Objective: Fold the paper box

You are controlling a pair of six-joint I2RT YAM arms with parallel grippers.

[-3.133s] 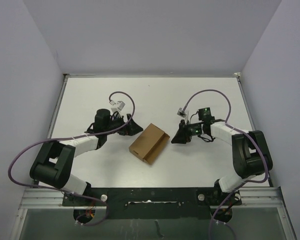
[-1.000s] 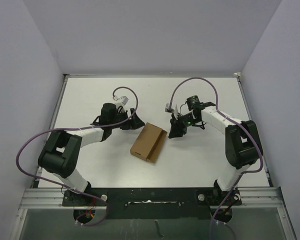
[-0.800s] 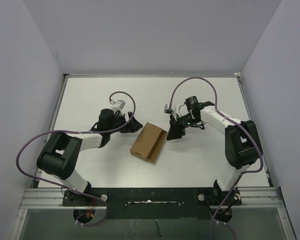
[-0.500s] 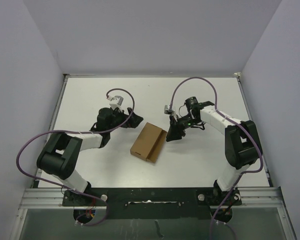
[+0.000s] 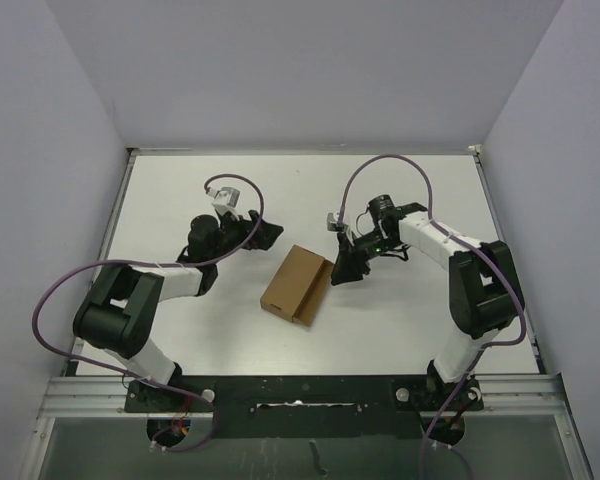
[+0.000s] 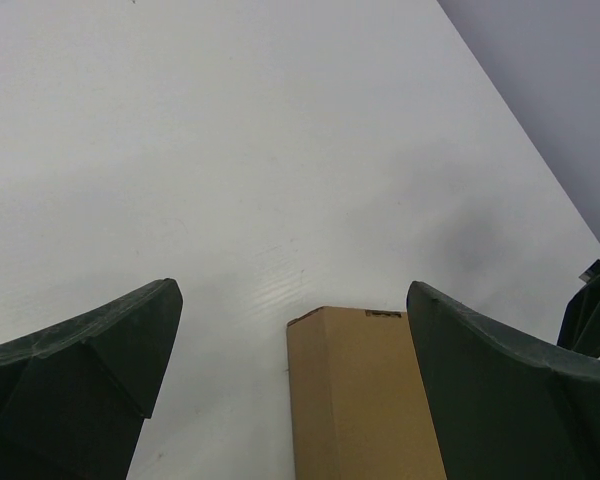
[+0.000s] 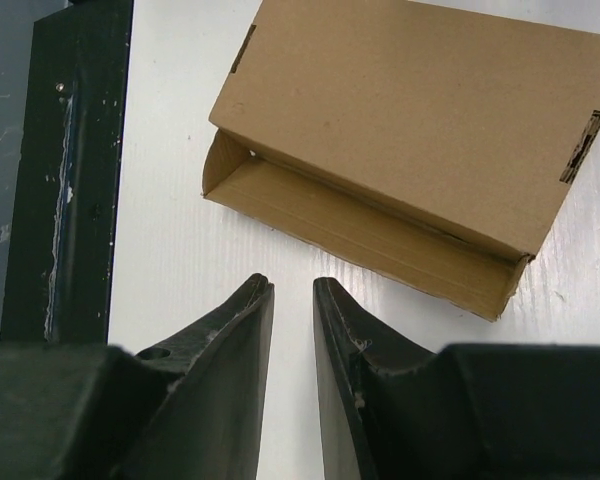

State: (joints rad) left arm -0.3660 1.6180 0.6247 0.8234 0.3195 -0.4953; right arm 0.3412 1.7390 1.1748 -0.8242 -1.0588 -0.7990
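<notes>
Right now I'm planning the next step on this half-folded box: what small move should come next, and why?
Probably ease the right gripper forward to nudge the open flap of the paper box. Its jaws, barely parted and empty, face that flap; the left gripper stands wide open, off the box.

Paper box on table; left pincer left, right pincer right.

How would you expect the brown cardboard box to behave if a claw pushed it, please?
The brown cardboard box looks thin-walled and hollow, so it is probably light and would likely slide on the smooth white table. Its open flap would probably flex under pressure.
</notes>
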